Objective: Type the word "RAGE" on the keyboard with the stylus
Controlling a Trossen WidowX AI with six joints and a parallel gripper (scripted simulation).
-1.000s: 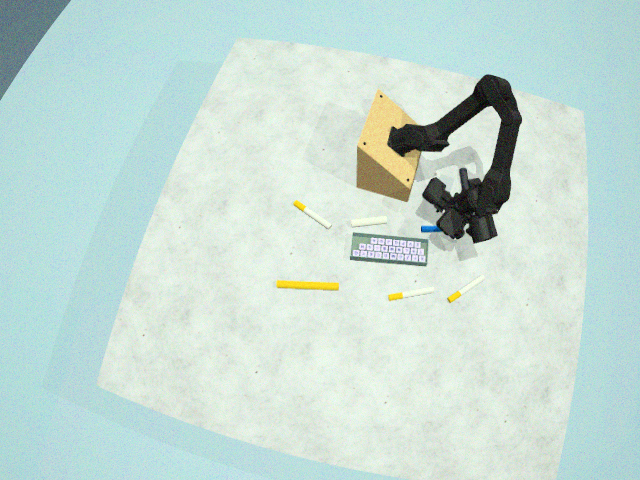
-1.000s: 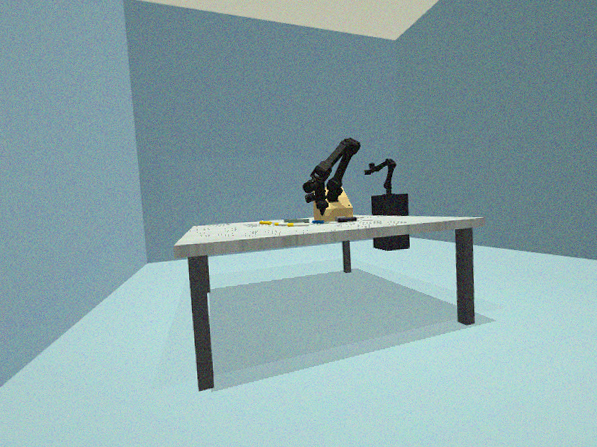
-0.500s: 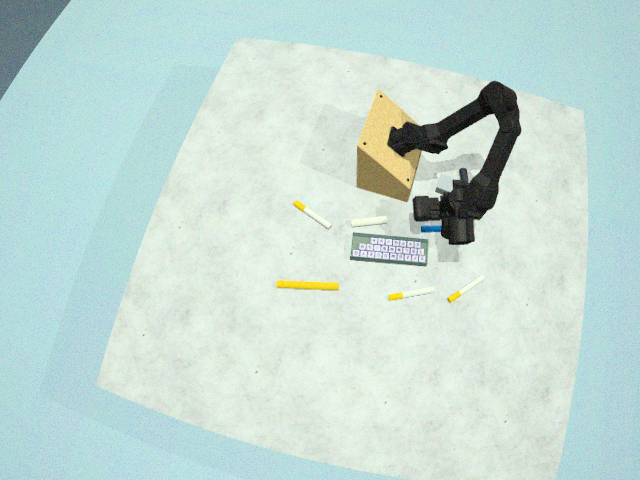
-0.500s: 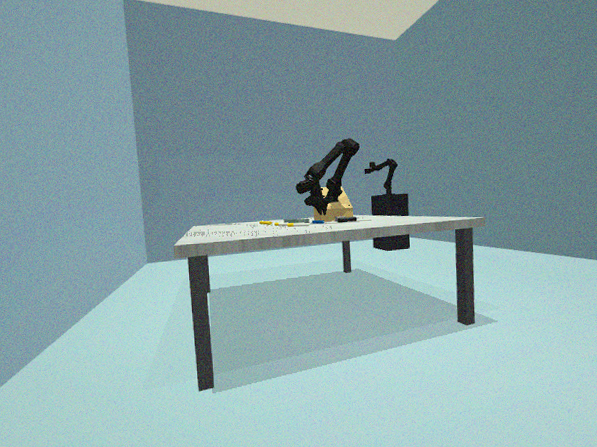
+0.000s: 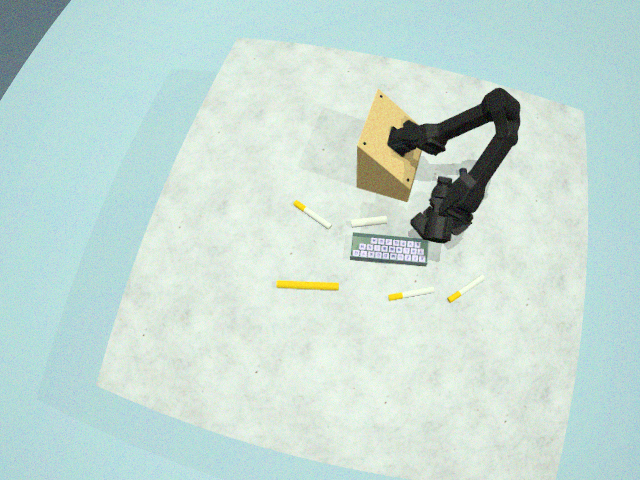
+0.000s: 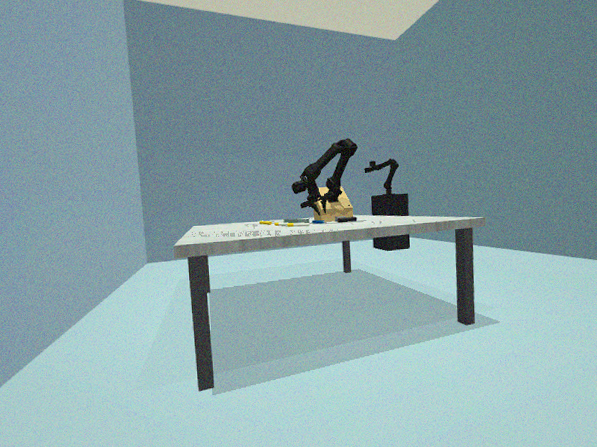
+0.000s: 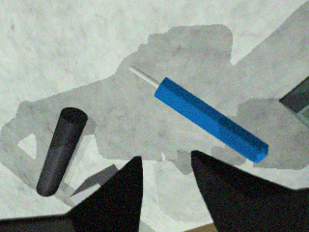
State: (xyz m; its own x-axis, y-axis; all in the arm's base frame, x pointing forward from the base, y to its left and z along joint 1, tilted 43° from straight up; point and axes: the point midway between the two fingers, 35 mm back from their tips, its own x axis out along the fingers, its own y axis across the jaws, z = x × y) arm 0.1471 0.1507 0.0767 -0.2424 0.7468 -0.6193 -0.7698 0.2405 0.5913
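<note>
Wrist view, L to R: black cylinder [image 7: 63, 152], upright or flat unclear; gripper [image 7: 166, 159] [image 6: 321, 211] jaws part-open, 0 held; blue stylus [image 7: 210, 118] [image 6: 317, 221] on desk, just beside keyboard [image 7: 300, 103] [image 5: 388, 249] [image 6: 295, 220]. Stylus prob. light, stiff; grip mid-barrel, thin tip free. Mind keyboard edge R; more room L of tip.

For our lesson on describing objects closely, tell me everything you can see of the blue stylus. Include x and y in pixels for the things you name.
The blue stylus [image 6: 318, 221] [image 7: 210, 119] has a straight, faceted barrel, plastic-looking, with a thin pale tip at one end. It lies on the desk [image 5: 330, 361] [image 6: 330, 234], near the keyboard [image 5: 388, 262] [image 6: 295, 220] [image 7: 300, 99], partly in shadow. The gripper [image 6: 315, 210] [image 7: 166, 159] doesn't hold it; nothing visibly touches it but the desk.
</note>
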